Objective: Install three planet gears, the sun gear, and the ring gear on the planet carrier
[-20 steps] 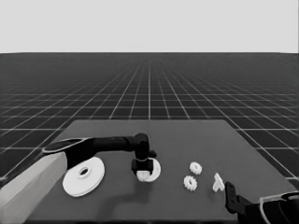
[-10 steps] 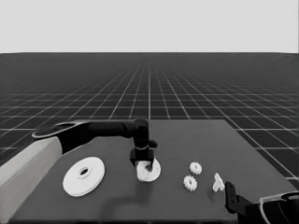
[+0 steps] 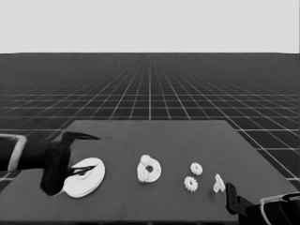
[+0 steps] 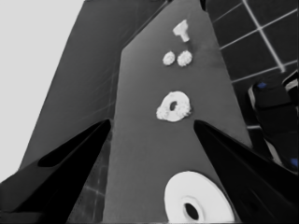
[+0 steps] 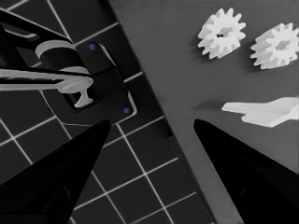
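Two loose gears near the table's right end, two gears seated on the smaller round part

Head view: the left gripper (image 3: 70, 176) stands over the table's (image 3: 154, 136) left end, its black arm coming in from the left edge, and partly covers the larger round part (image 3: 86, 177) lying flat there. At the table's middle, toward the front edge, sits the smaller round part (image 3: 149, 169) with white toothed gears on its rim. Toward the right end lie two loose gears (image 3: 193, 176), close together, and beyond them the thin white piece (image 3: 218, 183). The right gripper (image 3: 230, 197) shows only at the front right corner.

Left wrist view: the left gripper's fingers (image 4: 70, 163) stand spread wide — nothing between them. The larger round part (image 4: 198, 198) lies beside one finger, not gripped. Farther along the table is the smaller round part (image 4: 174, 106) carrying two gears (image 4: 163, 111) on its rim, then the loose pair (image 4: 177, 58) and the thin piece (image 4: 181, 30).

Right wrist view: the right gripper's fingers (image 5: 60, 177) are apart and hold nothing, over the table's corner and the floor grid. The two loose gears (image 5: 247, 39) lie side by side, the thin piece (image 5: 266, 112) near them.
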{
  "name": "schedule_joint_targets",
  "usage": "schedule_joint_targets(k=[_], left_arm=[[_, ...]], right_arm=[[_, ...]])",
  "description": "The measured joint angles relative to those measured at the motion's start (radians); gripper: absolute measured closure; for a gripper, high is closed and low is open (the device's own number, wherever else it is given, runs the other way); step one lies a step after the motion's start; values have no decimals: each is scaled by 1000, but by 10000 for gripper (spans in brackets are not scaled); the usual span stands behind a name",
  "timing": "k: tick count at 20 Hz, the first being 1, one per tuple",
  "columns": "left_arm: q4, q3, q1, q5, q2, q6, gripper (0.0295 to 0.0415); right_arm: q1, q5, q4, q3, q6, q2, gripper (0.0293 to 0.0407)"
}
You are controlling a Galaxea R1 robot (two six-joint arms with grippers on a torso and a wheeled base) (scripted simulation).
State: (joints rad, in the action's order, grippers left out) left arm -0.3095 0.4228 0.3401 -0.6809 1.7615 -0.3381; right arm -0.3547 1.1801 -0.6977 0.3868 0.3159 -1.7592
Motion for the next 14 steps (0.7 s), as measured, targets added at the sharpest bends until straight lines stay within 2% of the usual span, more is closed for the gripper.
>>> schedule_joint_targets(k=[1, 2, 3, 6, 10, 12, 14], left_arm=[[0, -2, 1, 2, -3, -5, 326], [0, -3, 1, 3, -4, -8, 326], [-1, -4, 2, 4, -5, -10, 326], [-1, -5, 2, 4, -6, -12, 326], [-1, -5, 2, 4, -7, -13, 326], [-1, -5, 2, 4, -7, -13, 326], [-1, -5, 2, 4, -7, -13, 326]], right_arm=[[271, 201, 302, 220, 424, -231, 303], [347, 248, 413, 469, 602, -394, 307], [360, 269, 465, 648, 673, -486, 311], [364, 294, 522, 893, 726, -602, 315], [363, 300, 534, 960, 731, -633, 315], [229, 225, 423, 1037, 705, -666, 315], [183, 195, 391, 1081, 689, -686, 315]])
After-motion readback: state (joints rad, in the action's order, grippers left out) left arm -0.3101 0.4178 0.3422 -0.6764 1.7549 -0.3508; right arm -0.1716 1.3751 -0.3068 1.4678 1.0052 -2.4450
